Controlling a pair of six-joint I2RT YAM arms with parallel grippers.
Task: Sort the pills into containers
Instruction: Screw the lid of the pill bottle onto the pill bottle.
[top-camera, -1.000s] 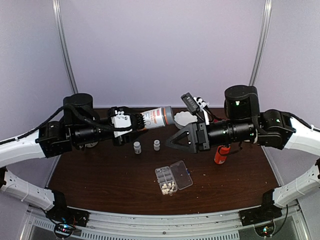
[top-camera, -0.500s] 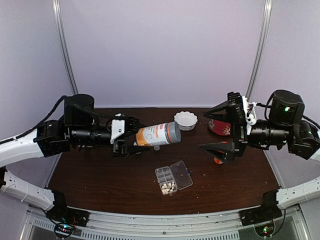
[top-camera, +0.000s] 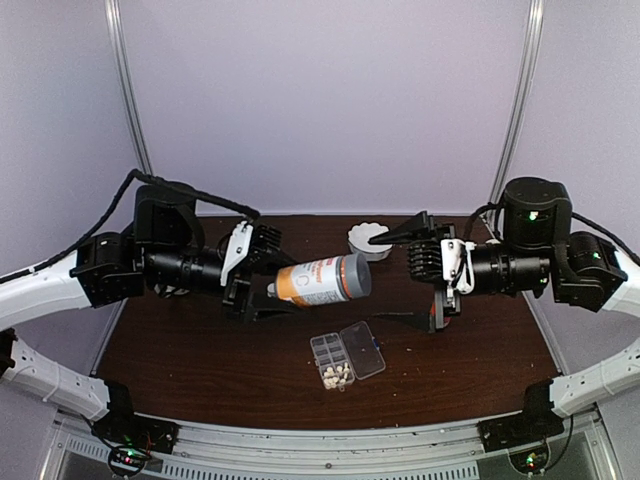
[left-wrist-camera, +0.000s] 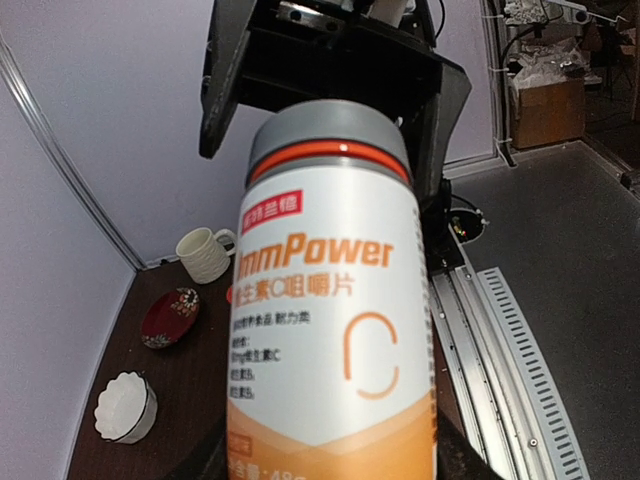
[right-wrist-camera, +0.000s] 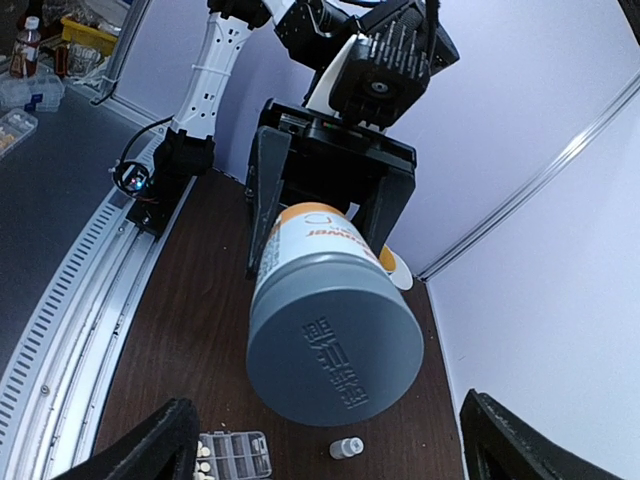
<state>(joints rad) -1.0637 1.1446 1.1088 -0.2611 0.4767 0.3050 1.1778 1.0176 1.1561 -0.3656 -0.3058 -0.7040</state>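
Had left gripper (top-camera: 266, 280) clamped on orange bottle (top-camera: 318, 281), level, cap (top-camera: 353, 277) facing right gripper (top-camera: 382, 280); its jaws stood wide, empty. I judged that set up the uncapping.

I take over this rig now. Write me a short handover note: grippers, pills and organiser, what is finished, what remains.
Left gripper: shut on the orange-and-white bottle, held on its side in the air, grey cap on, facing the right gripper.
Right gripper: open, empty, jaws wide in front of the cap.
Organiser box: lid open; pills in a few near cells.
Done: some cells filled.
Left: probably uncap the bottle, then fill the other cells.
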